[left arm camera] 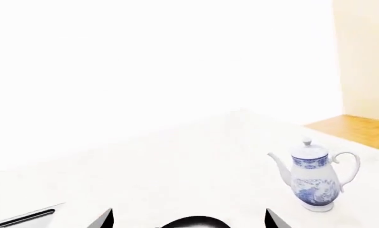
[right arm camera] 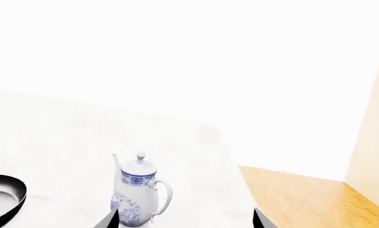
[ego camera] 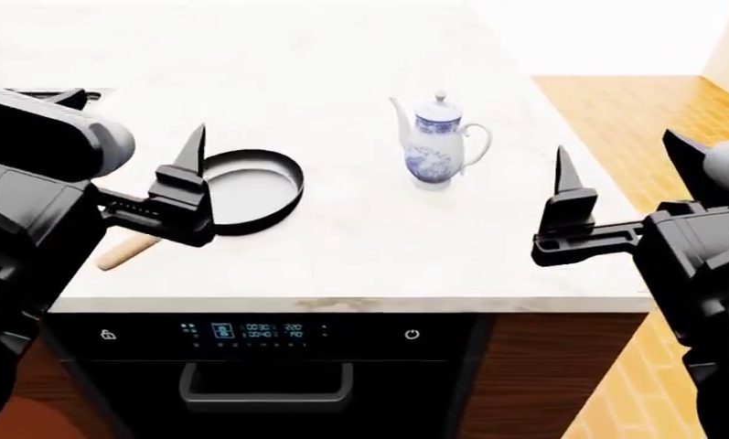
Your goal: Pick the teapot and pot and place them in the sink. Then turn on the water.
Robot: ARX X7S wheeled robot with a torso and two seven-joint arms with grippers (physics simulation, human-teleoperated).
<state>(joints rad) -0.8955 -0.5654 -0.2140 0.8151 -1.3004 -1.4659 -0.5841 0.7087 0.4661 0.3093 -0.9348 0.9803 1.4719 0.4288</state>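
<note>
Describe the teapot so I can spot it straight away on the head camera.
Find the white counter above the oven. The teapot stands upright right of the black pan, apart from it. It is the only tall white thing with a blue floral pattern, spout and knobbed lid.

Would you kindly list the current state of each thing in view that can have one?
teapot: upright on the counter, lid on, not held.
pot: flat on the counter, empty, not held.
left gripper: open, in the air short of the pot, holding nothing.
right gripper: open, apart from the teapot, holding nothing.
oven display: lit.
</note>
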